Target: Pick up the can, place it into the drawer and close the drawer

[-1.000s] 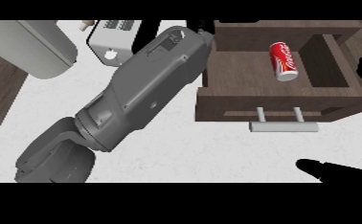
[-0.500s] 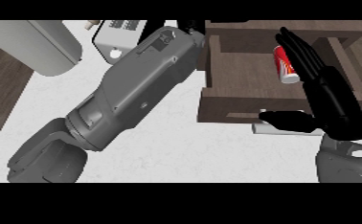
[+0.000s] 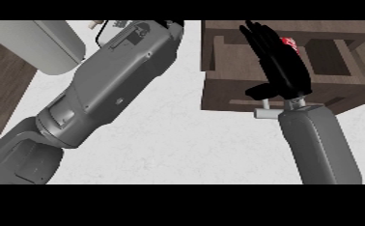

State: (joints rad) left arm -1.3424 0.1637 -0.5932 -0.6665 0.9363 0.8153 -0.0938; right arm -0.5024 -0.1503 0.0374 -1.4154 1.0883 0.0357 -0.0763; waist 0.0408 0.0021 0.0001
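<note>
The red can [image 3: 288, 42] lies inside the open brown drawer [image 3: 231, 75], and only a small red patch of it shows. My right hand [image 3: 279, 68] stretches over the drawer with straight fingers and covers most of the can. Its thumb points left, just above the drawer's pale handle [image 3: 266, 114]. My left forearm [image 3: 107, 90] crosses the view from the lower left to the top middle. Only a dark sliver of the left hand [image 3: 171, 23] shows at the upper edge, left of the drawer.
A rounded grey appliance [image 3: 44, 46] stands at the top left, with a white object [image 3: 107, 31] beside it behind my left forearm. The pale counter [image 3: 185, 148] fills the middle. Dark wood floor [image 3: 10, 82] shows past its left edge.
My right hand has come up from the lower right corner and moved over the drawer, now hiding most of the can. The left forearm has shifted to the left.
</note>
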